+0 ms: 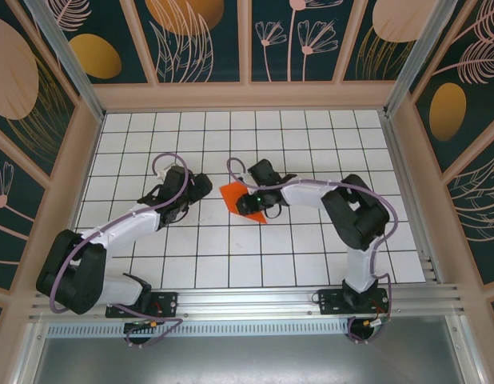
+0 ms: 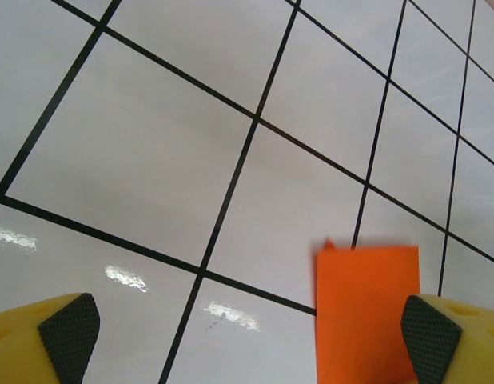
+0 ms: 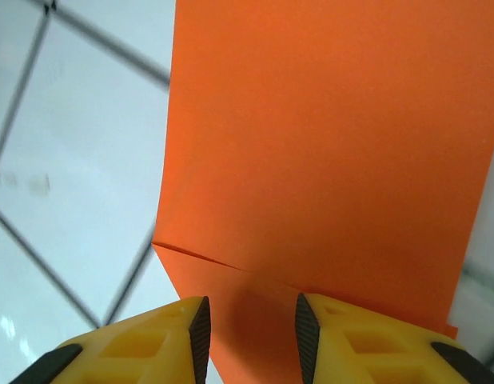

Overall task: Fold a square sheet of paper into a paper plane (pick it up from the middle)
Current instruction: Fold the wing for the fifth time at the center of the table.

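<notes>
Orange paper (image 1: 231,196), part-folded, at the middle of the gridded surface (image 1: 231,272)
We log the right end effector (image 3: 248,328) over it, fingers slightly apart; left end effector (image 2: 247,340) wide apart, just beside its edge

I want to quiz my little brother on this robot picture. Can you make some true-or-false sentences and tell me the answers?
1. The paper is orange. True.
2. The left pincer is squeezing the paper. False: it is wide open, and the paper lies on the table beside it.
3. The table has black grid lines. True.
4. The paper lies at the far edge of the table. False: it lies near the middle, between the two pincers.
5. The right pincer is over the paper. True.
</notes>
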